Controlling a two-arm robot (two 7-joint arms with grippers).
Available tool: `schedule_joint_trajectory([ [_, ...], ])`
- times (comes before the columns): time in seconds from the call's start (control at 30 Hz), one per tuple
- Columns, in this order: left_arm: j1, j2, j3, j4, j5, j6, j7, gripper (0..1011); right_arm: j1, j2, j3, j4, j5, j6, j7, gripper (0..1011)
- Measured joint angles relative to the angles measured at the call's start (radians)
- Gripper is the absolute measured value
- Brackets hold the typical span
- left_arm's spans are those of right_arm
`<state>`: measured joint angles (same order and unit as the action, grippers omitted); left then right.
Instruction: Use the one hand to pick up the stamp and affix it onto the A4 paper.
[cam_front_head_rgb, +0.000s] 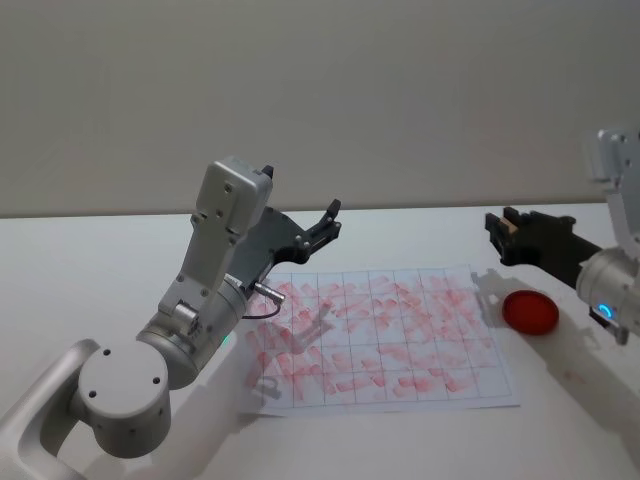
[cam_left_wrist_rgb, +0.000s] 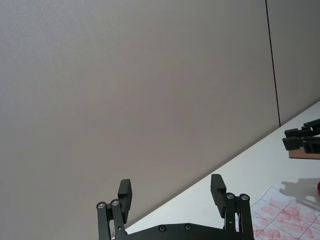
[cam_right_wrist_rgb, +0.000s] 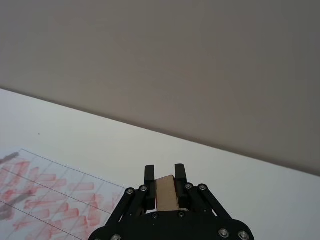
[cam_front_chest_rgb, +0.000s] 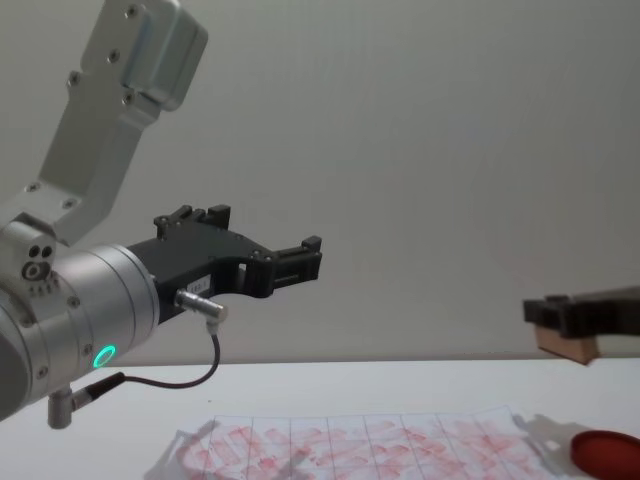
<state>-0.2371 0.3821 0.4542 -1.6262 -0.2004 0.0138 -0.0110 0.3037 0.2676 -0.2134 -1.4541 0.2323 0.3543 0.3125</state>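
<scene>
Item 1, orientation. The stamp (cam_right_wrist_rgb: 166, 196) is a tan wooden block pinched between the two black fingers (cam_right_wrist_rgb: 149, 175) of the right end effector (cam_front_head_rgb: 501, 224). In the right wrist view the block shows longer along the fingers than across them. Its long axis therefore runs in line with the end effector, roughly level, pointing toward the robot's left and so toward the sheet. In the chest view its lower part hangs just below the fingers, with the bottom face turned down to the tabletop (cam_front_head_rgb: 100, 260).

Item 2, position. The stamp sits close to the fingertips, its front end just short of them, gripped on both sides. It is held in the air, well clear of the tabletop and beyond the right edge of the A4 paper (cam_front_head_rgb: 400, 340). It is near the red ink pad (cam_front_head_rgb: 530, 311) (in the chest view the pad lies below the block and slightly to its right).

Item 3, sheet. The A4 paper lies flat, its ruled cells carrying smudged red prints. It is apart from the stamp.

Item 4, other arm. The left end effector (cam_left_wrist_rgb: 170, 189) is raised over the left part of the sheet with its fingers spread apart, aimed forward at the wall (cam_left_wrist_rgb: 150, 75). It is well apart from the stamp
</scene>
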Motion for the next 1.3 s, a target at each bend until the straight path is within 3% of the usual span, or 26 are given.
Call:
schedule_joint_trajectory([
  [0.4,0.000,0.000,0.000,0.000,0.000,0.000,0.000,1001,0.109,-0.036,-0.023,0.110,-0.016,-0.047,0.170,227],
  [0.83,0.000,0.000,0.000,0.000,0.000,0.000,0.000,1001,0.205,-0.096,-0.070,0.316,0.049,-0.101,0.365,227],
  [1.07,0.000,0.000,0.000,0.000,0.000,0.000,0.000,1001,0.218,-0.115,-0.096,0.385,0.078,-0.105,0.423,227],
  [1.3,0.000,0.000,0.000,0.000,0.000,0.000,0.000,1001,0.212,-0.119,-0.116,0.404,0.086,-0.087,0.444,227],
])
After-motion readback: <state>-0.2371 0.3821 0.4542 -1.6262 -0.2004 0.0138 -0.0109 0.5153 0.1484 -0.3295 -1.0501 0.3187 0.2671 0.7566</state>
